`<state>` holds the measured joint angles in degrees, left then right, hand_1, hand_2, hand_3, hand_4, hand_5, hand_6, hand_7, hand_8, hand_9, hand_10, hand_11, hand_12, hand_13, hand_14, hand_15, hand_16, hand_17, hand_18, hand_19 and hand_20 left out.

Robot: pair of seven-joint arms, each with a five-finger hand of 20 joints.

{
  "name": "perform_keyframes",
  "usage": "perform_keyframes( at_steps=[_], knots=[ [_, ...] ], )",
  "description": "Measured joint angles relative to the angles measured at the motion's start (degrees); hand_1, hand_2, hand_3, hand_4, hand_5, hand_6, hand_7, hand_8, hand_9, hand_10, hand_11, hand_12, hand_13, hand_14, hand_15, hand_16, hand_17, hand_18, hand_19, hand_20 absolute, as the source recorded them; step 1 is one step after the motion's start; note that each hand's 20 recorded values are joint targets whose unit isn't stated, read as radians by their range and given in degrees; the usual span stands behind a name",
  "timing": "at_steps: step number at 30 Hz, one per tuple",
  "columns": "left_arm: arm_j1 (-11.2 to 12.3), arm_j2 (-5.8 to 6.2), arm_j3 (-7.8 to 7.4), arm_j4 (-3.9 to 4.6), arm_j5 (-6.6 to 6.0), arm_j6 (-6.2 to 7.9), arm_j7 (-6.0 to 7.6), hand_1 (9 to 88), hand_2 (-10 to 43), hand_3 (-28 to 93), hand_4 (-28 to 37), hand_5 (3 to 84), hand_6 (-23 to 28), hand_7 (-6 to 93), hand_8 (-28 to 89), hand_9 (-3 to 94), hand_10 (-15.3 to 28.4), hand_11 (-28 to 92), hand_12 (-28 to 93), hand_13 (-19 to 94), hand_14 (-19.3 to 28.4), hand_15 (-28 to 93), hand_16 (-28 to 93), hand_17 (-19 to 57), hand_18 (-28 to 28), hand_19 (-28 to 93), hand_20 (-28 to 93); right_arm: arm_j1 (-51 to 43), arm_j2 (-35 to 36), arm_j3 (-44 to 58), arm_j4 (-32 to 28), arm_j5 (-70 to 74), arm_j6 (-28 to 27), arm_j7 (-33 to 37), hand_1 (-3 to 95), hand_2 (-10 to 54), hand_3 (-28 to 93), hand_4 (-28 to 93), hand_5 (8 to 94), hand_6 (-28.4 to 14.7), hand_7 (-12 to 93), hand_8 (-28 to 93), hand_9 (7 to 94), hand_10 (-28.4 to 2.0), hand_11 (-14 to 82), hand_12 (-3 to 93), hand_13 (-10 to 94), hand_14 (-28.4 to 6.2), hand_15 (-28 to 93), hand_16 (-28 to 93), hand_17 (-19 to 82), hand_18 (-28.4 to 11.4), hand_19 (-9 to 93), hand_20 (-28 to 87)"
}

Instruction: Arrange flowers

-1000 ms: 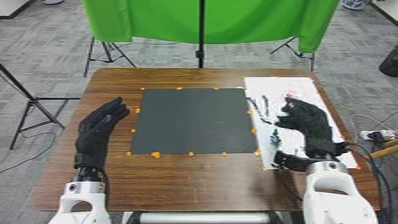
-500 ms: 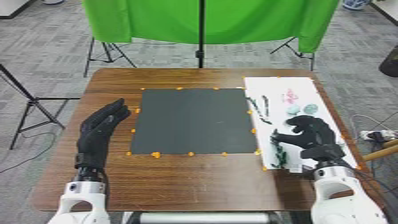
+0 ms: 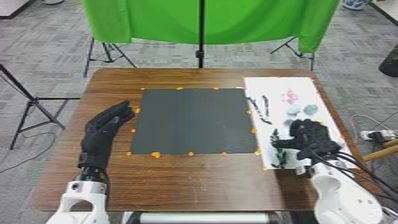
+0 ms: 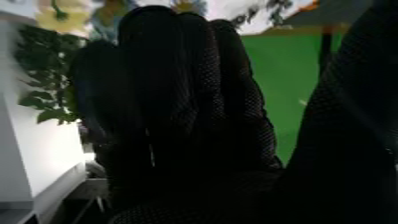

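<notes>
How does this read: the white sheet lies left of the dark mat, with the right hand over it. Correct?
Not quite: the head view shows the white sheet right of the dark mat; the right hand is over it.

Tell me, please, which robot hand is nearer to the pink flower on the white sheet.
Right. The right robot hand is over the white sheet, on the robot's side of the pink flower; the left robot hand is left of the dark mat.
</notes>
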<state>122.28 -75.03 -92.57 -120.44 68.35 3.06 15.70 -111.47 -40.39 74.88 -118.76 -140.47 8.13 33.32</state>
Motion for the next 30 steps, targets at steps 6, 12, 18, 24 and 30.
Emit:
perform_keyframes(
  at_steps=[6,12,18,24,30],
  knots=[
    [0.0,0.0,-0.09,-0.02,-0.19,-0.56,-0.39,30.3,-6.9,64,-16.3,47.8,3.3,12.8,-4,43.1,12.2,15,15,33,16.5,24,5,4.9,15.0,12,27,1.4,-0.2,-2.5,0.9,1.2,-2.0,0.5,61.7,-9.5,-27,38,76.6,-4.5,24,-5,80.4,-16.0,32.2,26.4,90,-5.6,43,30,63,-9.8,85,42],
    [0.0,-0.08,-0.14,-0.05,-5.28,-1.49,-0.38,30.0,-7.0,64,-16.3,47.5,3.1,12.7,-4,42.9,12.1,15,15,32,16.5,24,5,4.6,15.0,11,26,3.0,-0.2,-3.6,-0.2,2.5,-8.6,1.5,46.2,-9.5,52,-12,78.1,-4.2,23,6,82.9,-15.7,32.6,26.8,92,-4.4,42,32,65,-8.2,85,41],
    [0.0,-0.07,-0.22,-0.11,-5.61,-1.54,-0.42,30.1,-6.7,64,-16.6,47.4,3.2,12.4,-4,42.8,12.1,15,15,32,16.6,24,5,4.3,14.9,10,25,4.4,-0.5,-5.3,-0.1,3.0,-6.9,3.3,87.1,-9.5,-28,53,83.5,-2.1,25,24,89.5,-12.2,30.0,38.3,94,-2.5,52,28,70,-7.8,89,42],
    [0.0,-0.06,-0.19,-0.11,-5.79,-1.7,-0.58,30.0,-6.8,64,-16.5,47.4,3.2,12.4,-4,42.9,12.2,15,15,32,16.6,24,5,4.1,14.9,10,25,3.5,-1.7,-4.4,0.7,7.4,-2.1,3.4,87.5,-9.5,-28,57,83.3,-1.8,26,26,89.6,-11.4,31.9,39.2,94,-2.0,56,27,71,-8.0,90,42],
    [0.0,-0.06,-0.19,-0.09,-6.4,-1.69,-0.68,29.9,-6.7,64,-16.5,47.5,3.2,12.5,-4,42.9,12.2,15,15,32,16.6,24,5,4.0,14.9,10,25,3.0,-2.8,-1.9,0.6,13.3,3.1,2.9,87.5,-9.5,-28,59,83.1,-1.9,27,26,89.3,-11.4,32.9,39.5,94,-1.8,57,27,71,-8.3,92,42]
  ],
)
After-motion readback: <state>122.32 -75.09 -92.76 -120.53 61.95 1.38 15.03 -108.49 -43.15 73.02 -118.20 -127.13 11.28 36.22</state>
